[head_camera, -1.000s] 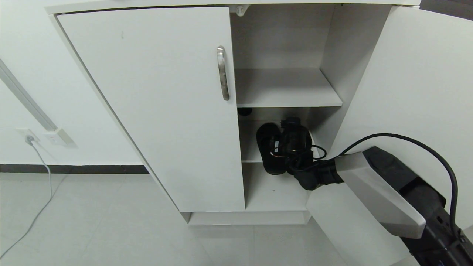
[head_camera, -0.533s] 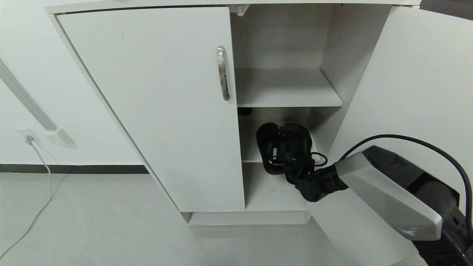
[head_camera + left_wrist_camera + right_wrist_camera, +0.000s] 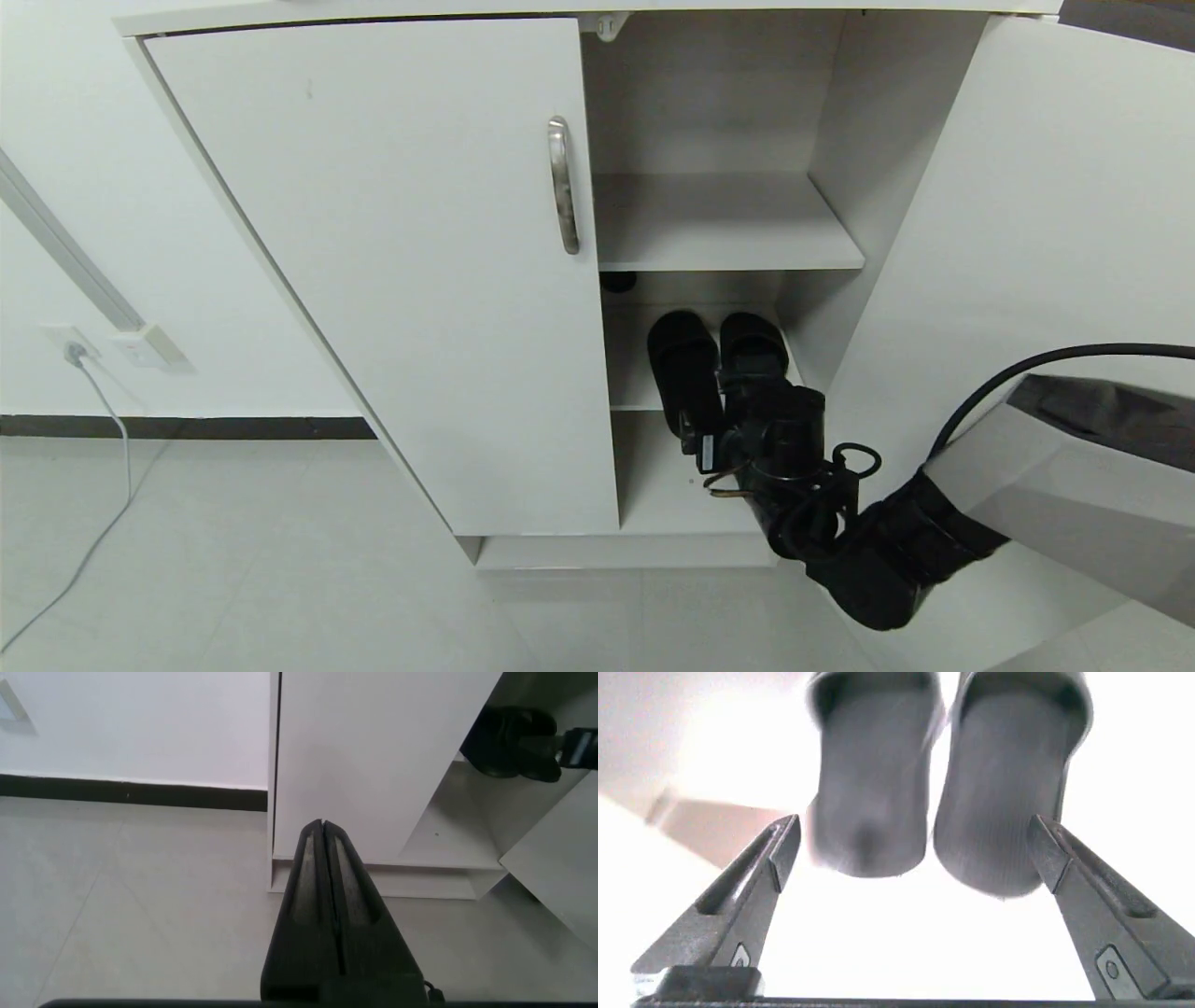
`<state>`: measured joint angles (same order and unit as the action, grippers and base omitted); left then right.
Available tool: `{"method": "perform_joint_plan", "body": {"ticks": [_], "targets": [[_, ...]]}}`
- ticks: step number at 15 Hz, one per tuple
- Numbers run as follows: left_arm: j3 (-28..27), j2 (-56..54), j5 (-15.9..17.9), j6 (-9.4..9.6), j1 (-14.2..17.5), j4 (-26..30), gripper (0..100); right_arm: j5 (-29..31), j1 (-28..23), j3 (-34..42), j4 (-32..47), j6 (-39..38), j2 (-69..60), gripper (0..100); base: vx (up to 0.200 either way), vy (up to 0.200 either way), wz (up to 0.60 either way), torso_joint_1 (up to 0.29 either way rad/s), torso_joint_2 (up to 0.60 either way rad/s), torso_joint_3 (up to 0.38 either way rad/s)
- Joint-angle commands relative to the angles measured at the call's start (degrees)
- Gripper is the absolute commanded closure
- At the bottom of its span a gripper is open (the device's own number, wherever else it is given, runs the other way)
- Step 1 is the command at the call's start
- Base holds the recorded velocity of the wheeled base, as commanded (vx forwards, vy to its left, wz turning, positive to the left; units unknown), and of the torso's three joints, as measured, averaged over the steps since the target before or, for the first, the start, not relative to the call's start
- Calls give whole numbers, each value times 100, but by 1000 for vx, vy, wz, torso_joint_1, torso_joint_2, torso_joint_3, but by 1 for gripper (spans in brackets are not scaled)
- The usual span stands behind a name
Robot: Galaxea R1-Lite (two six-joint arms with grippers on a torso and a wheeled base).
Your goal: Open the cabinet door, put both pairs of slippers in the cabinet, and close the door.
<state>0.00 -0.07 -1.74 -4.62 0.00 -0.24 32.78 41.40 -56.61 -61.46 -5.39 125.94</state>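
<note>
1. On the cabinet's middle shelf (image 3: 635, 397), head view: black slippers (image 3: 714, 359) lie side by side, long axis front-to-back, heels toward the opening. Right gripper (image 3: 738, 420) sits just outside the heels. Right door (image 3: 1027, 233) is open, left door (image 3: 392, 261) shut.
2. Right wrist view: right gripper (image 3: 915, 831) has its fingers (image 3: 747, 891) spread wide, holding nothing. Both heels of the slippers (image 3: 873, 775) lie ahead, between the tips, w/ no contact seen. Judgement: the pair looks set down; the exit path is straight back along their long axis.
3. Left wrist view: left gripper (image 3: 322, 831) has its fingers pressed together, empty, above the floor (image 3: 140, 877), aimed at the cabinet base. Slippers (image 3: 509, 742) are well apart from it, so the R arm is far nearer.
</note>
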Motion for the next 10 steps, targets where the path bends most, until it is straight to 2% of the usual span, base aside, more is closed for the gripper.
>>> {"method": "perform_joint_plan", "body": {"ticks": [1,7,10], "targets": [[0,7,-1,-4,9,-2,100,9,272,432,-103,3,-430,0,0,0,0,0,0,0],[0,7,7,-4,0,-2,100,53,334,467,-120,-15,-430,0,-200,0,0,2,2,3],[0,7,-1,-13,0,-2,100,53,334,590,-243,-6,-430,0,0,0,0,0,0,0]]}}
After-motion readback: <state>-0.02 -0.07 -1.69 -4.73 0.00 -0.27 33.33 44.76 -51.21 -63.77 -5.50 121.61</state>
